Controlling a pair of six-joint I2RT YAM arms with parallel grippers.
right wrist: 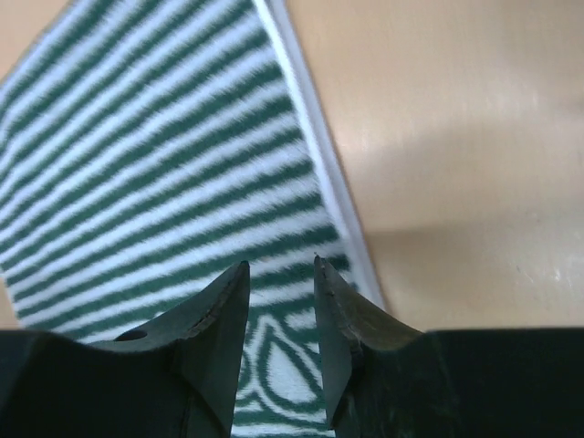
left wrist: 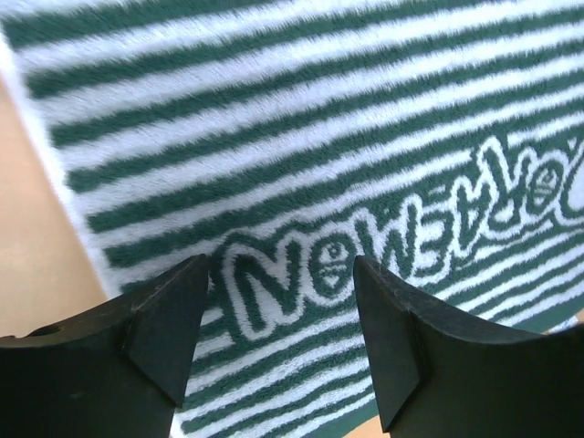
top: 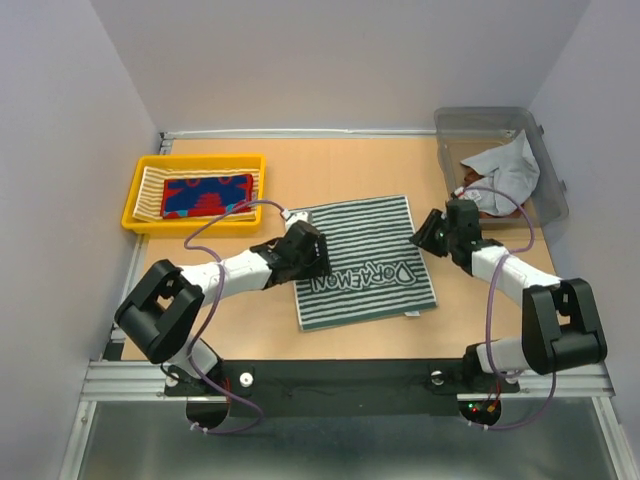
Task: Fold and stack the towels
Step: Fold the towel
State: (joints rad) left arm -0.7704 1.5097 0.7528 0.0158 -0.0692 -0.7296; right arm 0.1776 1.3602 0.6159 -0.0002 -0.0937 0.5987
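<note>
- The surface (top: 340,170) carries a green-white striped towel (top: 365,262), flat at its middle, lettering up.
- A yellow tray (top: 196,158) at far left holds a red-blue towel (top: 207,195) on a yellow-cream striped towel (top: 150,190).
- A clear bin (top: 480,120) at far right holds 1 crumpled grey towel (top: 505,165).
- The left fingers (left wrist: 164,319) hang spread wide over the flat towel's left part, holding nothing.
- The right fingers (right wrist: 214,310) stand narrowly apart at its right edge, nothing between them.

This is a robot lab cell. Plain walls (top: 60,150) close in a small table (top: 330,170). The left arm (top: 235,268) and the right arm (top: 510,275) are bolted to a metal frame (top: 120,380) at its near edge.
</note>
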